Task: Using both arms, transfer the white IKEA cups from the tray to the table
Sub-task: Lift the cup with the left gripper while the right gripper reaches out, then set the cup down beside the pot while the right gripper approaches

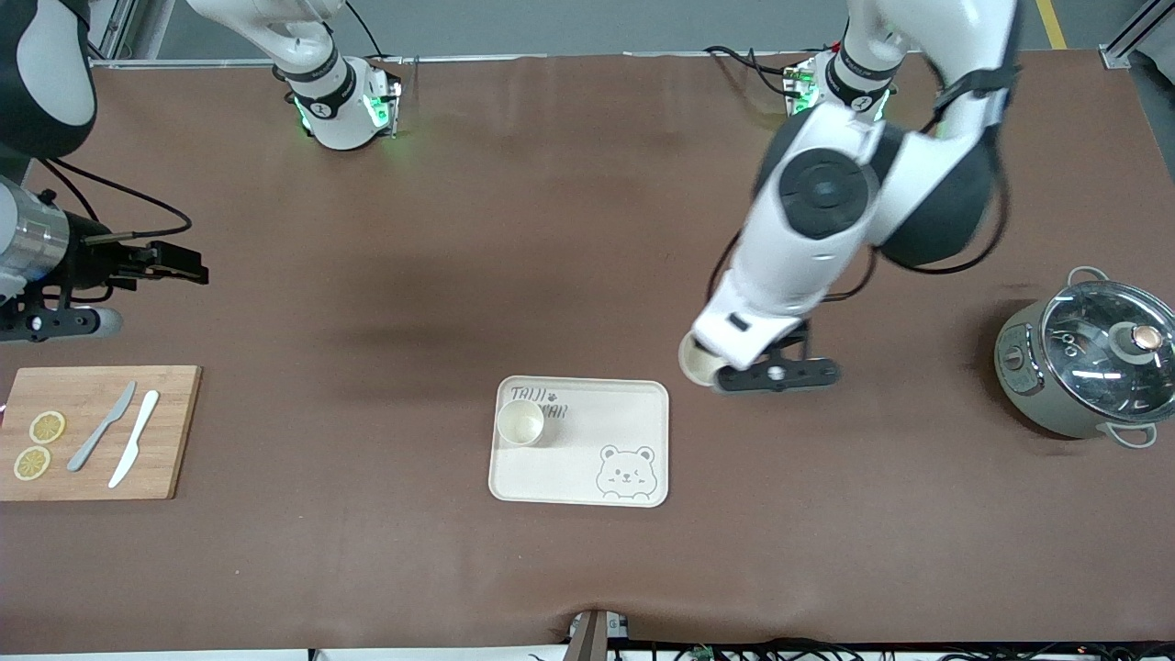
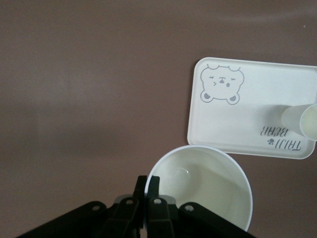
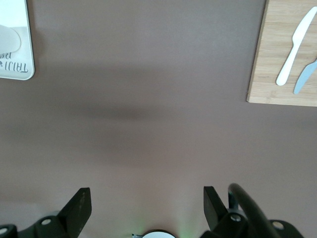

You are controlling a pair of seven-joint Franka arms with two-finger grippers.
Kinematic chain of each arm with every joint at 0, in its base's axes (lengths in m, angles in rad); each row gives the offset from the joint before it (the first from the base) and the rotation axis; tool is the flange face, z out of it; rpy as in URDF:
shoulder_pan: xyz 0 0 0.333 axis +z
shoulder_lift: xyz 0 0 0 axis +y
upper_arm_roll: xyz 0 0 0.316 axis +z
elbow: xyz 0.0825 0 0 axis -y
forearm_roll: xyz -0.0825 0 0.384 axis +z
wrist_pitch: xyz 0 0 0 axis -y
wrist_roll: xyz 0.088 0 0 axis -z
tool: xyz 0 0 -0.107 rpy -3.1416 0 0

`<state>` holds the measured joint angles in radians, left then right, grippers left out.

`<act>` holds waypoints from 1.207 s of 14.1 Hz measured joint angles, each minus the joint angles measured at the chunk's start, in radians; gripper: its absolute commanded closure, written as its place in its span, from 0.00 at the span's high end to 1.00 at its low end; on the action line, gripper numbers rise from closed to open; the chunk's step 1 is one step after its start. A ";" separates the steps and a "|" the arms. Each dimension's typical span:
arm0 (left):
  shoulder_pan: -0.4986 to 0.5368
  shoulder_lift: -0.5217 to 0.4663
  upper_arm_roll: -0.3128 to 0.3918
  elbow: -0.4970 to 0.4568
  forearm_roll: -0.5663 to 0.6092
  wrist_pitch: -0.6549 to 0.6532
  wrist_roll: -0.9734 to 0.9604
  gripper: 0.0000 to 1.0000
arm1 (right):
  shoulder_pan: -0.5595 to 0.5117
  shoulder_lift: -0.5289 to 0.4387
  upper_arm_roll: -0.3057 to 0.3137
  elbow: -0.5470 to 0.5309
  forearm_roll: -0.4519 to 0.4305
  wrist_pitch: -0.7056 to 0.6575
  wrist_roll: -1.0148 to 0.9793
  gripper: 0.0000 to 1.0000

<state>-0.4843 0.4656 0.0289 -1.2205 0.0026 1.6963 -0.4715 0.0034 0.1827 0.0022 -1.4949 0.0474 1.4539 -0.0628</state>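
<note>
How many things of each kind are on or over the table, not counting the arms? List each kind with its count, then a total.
Cups: 2, one on the tray, one in the left pincer
Tray: 1
Cutting board: 1
Knives: 2
Lemon slices: 2
Lidded pot: 1
Total: 9

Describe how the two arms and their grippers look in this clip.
Both arms are glossy white with black-grey joint caps and loose black cables. The left arm and right arm have green-lit bases. The left gripper and right gripper have black two-finger jaws.
</note>
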 measured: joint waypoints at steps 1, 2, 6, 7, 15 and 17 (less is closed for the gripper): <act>0.036 -0.026 0.001 -0.011 -0.006 -0.028 0.058 0.00 | 0.004 0.010 0.001 0.000 0.011 0.002 0.000 1.00; 0.074 -0.048 0.001 -0.024 -0.011 -0.048 0.118 0.00 | 0.012 0.019 0.001 0.000 0.018 0.007 0.000 1.00; 0.222 -0.094 0.002 -0.070 -0.017 -0.072 0.353 0.00 | 0.045 0.038 0.001 0.000 0.028 0.038 0.001 1.00; 0.256 -0.096 0.002 -0.075 -0.018 -0.072 0.400 0.00 | 0.053 0.039 0.002 0.000 0.031 0.040 0.001 1.00; 0.372 -0.097 0.002 -0.178 -0.117 0.123 0.492 0.00 | 0.084 0.091 0.002 0.001 0.089 0.124 0.015 1.00; 0.386 -0.108 0.002 -0.260 -0.147 0.249 0.492 0.00 | 0.090 0.097 0.002 0.001 0.092 0.131 0.046 1.00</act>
<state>-0.0986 0.3580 0.0310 -1.4801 -0.1443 1.9453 0.0201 0.0930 0.2797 0.0037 -1.4940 0.1393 1.5847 -0.0168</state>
